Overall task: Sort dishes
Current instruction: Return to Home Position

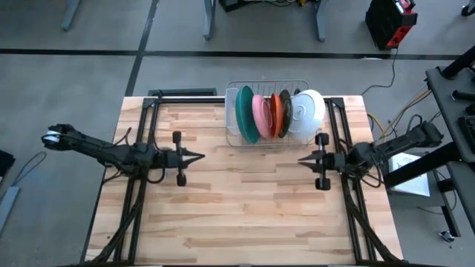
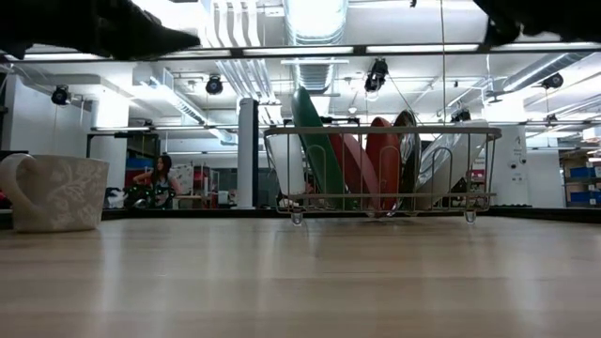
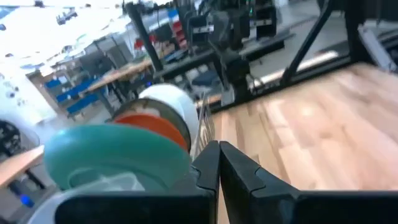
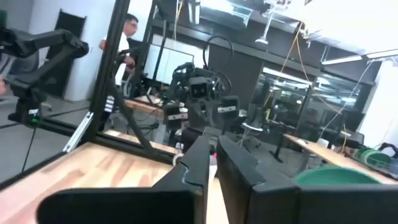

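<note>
Bare desk (image 1: 245,222) wood lies nearest; above it the left arm (image 1: 119,153) and right arm (image 1: 371,154) face each other, jaws pinched closed, empty. Farther back the wire rack (image 1: 231,104) holds, on edge: teal plate (image 1: 246,113), pink plate (image 1: 260,116), orange-red plate (image 1: 275,113), dark green plate (image 1: 285,113), white bowl (image 1: 307,111).

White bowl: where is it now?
High view: the white bowl sits in the wire dish rack at the far edge of the table, at the rack's right end beside the dark green plate.
</note>
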Motion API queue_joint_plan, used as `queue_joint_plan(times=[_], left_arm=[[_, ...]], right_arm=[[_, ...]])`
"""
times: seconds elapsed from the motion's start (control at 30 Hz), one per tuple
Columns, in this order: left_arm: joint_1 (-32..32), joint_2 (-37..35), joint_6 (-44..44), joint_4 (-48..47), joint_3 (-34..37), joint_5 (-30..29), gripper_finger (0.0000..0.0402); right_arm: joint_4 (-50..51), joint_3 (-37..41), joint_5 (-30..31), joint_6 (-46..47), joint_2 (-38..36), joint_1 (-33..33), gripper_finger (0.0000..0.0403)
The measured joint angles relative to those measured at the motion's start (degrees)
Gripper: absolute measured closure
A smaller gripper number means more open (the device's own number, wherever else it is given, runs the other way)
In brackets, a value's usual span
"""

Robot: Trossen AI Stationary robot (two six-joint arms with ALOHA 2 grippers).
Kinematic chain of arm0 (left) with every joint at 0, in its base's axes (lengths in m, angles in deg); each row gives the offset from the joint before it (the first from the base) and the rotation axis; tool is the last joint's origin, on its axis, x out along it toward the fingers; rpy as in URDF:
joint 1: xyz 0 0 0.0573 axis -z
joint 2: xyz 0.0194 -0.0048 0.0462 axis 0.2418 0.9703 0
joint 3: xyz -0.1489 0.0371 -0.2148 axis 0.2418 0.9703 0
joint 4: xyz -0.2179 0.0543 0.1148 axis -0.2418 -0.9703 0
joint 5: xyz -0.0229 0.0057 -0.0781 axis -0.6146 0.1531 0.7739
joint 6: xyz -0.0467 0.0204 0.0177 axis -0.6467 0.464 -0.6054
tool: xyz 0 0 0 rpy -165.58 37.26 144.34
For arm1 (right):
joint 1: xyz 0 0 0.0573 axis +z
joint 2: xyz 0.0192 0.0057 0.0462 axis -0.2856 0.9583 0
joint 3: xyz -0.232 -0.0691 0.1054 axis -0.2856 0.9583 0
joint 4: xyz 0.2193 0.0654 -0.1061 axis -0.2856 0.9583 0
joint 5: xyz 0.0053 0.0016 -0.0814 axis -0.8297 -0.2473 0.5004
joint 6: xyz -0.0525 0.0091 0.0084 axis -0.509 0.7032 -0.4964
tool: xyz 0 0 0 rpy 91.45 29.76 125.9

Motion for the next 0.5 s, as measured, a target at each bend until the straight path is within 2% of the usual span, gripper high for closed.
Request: queue_joint_plan(times=[0.23, 0.37, 0.5], left_arm=[[-1.58, 3.35, -0.69, -0.29, 0.85, -2.89, 0.0401], [-3.77, 4.72, -1.99, 1.02, 1.87, -0.68, 0.0401], [-7.15, 5.2, -1.85, 7.71, 5.72, 1.16, 0.0401]], right_arm=[[-0.65, 10.79, -0.4, -0.01, -13.28, 0.04, 0.0401], [7.86, 10.99, -0.81, 1.53, -17.87, 0.04, 0.0402], [10.19, 10.94, -2.38, 0.46, -19.61, 0.04, 0.0402]])
